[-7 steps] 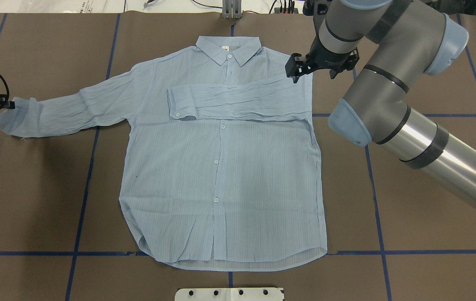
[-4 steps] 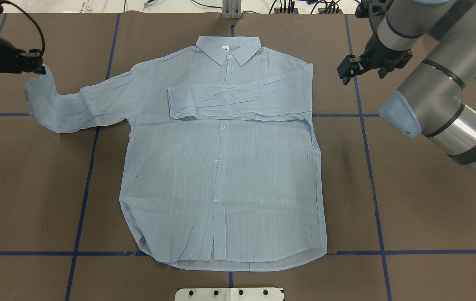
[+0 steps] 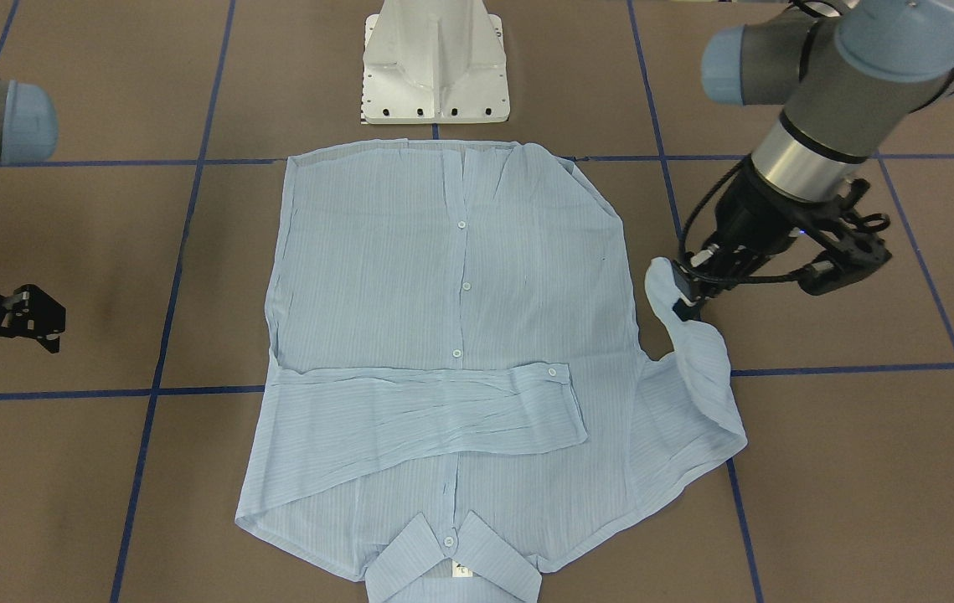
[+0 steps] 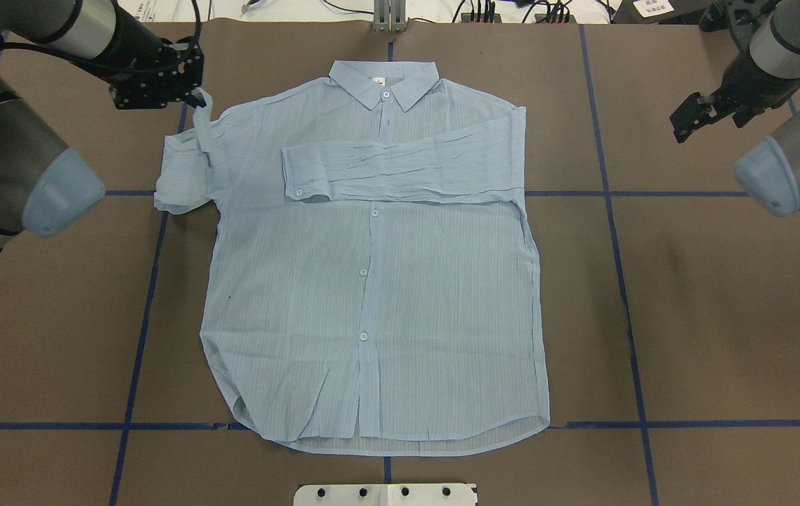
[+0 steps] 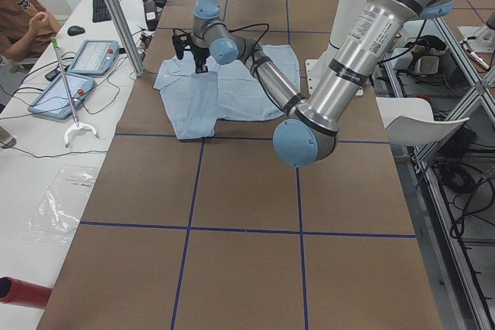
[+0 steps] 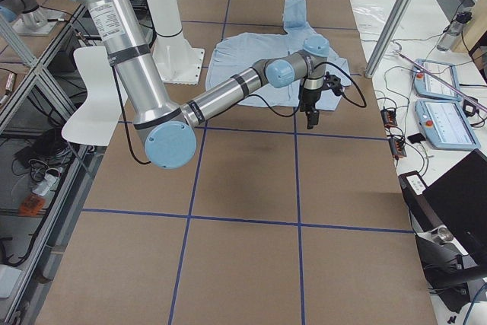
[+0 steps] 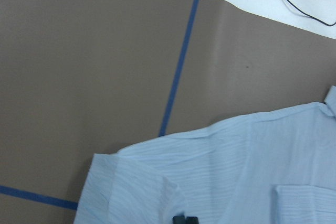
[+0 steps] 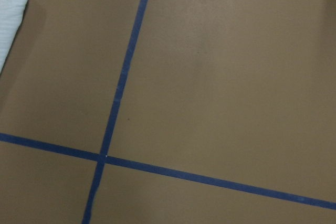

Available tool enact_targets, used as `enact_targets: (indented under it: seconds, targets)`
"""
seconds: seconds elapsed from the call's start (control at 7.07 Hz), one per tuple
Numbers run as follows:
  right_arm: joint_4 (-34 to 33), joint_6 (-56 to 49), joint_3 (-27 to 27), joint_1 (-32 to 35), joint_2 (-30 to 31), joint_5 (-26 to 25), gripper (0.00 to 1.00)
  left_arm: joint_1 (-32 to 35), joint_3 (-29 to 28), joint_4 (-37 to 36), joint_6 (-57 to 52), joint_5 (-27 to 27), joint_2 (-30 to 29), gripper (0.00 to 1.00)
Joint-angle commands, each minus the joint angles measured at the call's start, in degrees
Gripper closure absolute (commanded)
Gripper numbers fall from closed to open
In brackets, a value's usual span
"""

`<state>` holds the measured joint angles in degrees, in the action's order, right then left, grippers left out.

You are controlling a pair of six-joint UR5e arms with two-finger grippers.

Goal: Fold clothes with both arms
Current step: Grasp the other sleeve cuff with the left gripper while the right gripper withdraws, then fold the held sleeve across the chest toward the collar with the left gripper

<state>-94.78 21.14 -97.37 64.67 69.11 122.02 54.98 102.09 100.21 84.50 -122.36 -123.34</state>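
While left tool (image 4: pixel 196 102) clamped the cuff (image 4: pixel 204 126) of the thin light-blue striped shirt (image 4: pixel 385 302), flat on the brown worktop (image 4: pixel 709 316), right tool (image 4: pixel 680 126) hung empty, jaws apart. Judged: second sleeve fold; next, lay cuff across chest.

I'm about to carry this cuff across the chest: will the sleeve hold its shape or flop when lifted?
Probably floppy: the sleeve sags and doubles over below the left gripper. Likely light, since a fingertip pinch at its end lifts it. The thin shirt already shows creases, so it may wrinkle further if dragged.
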Motion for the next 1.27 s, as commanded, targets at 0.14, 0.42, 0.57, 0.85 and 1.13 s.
enact_targets:
  seconds: [0.14,0.42,0.57,0.85,1.13]
  targets:
    - [0.04,-1.89,0.43,1.42,1.11,0.77,0.00,-1.81,-1.97,-0.02,11.10,-2.36,-8.38,1.00]
    - [0.04,-1.89,0.43,1.42,1.11,0.76,0.00,-1.81,-6.53,0.51,14.53,-2.09,-11.12,1.00]
    - [0.12,-1.89,0.43,1.42,1.03,0.68,0.00,-1.81,-10.47,0.77,17.42,-1.74,-13.83,1.00]
    - [0.12,-1.89,0.43,1.42,1.20,0.68,0.00,-1.37,-16.46,5.92,23.83,0.96,-16.31,1.00]
    - [0.12,-1.89,0.43,1.34,1.64,0.68,0.00,-0.49,-17.63,11.91,29.90,1.07,-16.49,1.00]
